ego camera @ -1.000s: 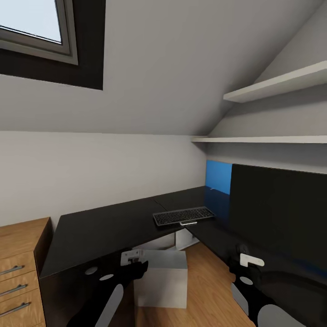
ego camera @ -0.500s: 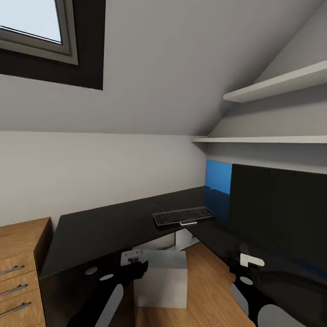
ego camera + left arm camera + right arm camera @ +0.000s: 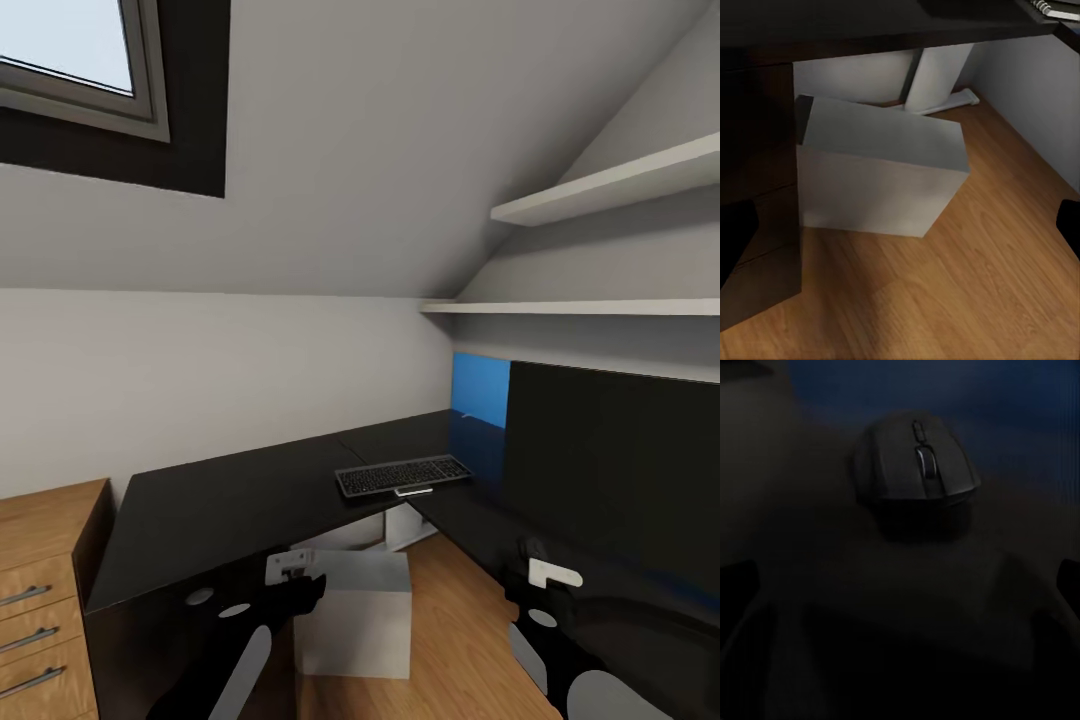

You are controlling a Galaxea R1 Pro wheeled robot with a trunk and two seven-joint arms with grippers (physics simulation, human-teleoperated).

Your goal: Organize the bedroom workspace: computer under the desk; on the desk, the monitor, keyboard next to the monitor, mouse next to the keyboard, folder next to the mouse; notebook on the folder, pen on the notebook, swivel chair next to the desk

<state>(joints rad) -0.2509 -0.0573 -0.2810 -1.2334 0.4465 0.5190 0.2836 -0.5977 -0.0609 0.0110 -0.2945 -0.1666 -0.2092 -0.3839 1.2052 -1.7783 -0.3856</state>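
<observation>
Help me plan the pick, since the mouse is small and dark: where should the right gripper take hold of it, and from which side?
Probably across the mouse's two long flanks, coming down from above. It lies flat on the glossy desk, wheel up, its rounded back narrowing toward the sides, so fingers straddling its width should seat better than gripping end to end.

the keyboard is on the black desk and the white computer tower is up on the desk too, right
Not quite. The dark-keyed, silver-framed keyboard does lie on the glossy black desk, but the plain white box-shaped computer tower stands on the wood plank floor, partly under the desk edge, as the left wrist view shows.
</observation>
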